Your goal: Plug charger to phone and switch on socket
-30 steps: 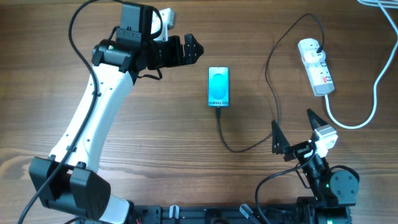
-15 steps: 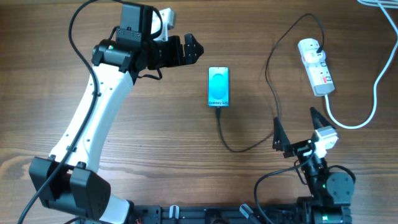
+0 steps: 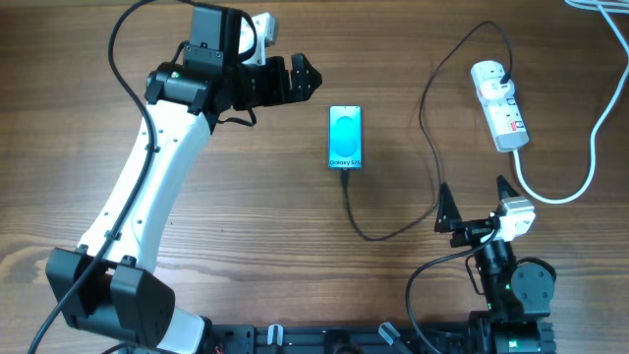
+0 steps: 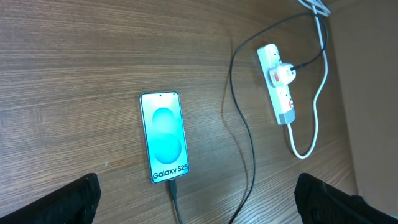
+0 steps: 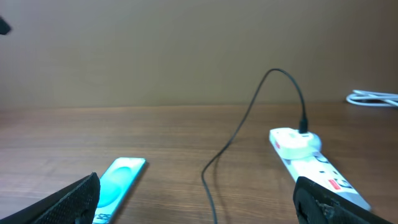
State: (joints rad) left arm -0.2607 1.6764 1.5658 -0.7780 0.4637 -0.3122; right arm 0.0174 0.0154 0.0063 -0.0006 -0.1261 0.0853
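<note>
"Galaxy S25" reads on the phone, face up mid-table, with the charger cable at its bottom edge. The power strip lies far right. The left gripper and right gripper gape wide, empty.

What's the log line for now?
charger: meets phone bottom | socket: switch unclear | left gripper: open, empty | right gripper: open, empty

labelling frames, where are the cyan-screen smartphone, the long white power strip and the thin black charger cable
cyan-screen smartphone (image 3: 346, 136): overhead view, middle of the screen
long white power strip (image 3: 507, 128): overhead view, body near its lower end
thin black charger cable (image 3: 345, 189): overhead view, stretch just below the smartphone
</note>
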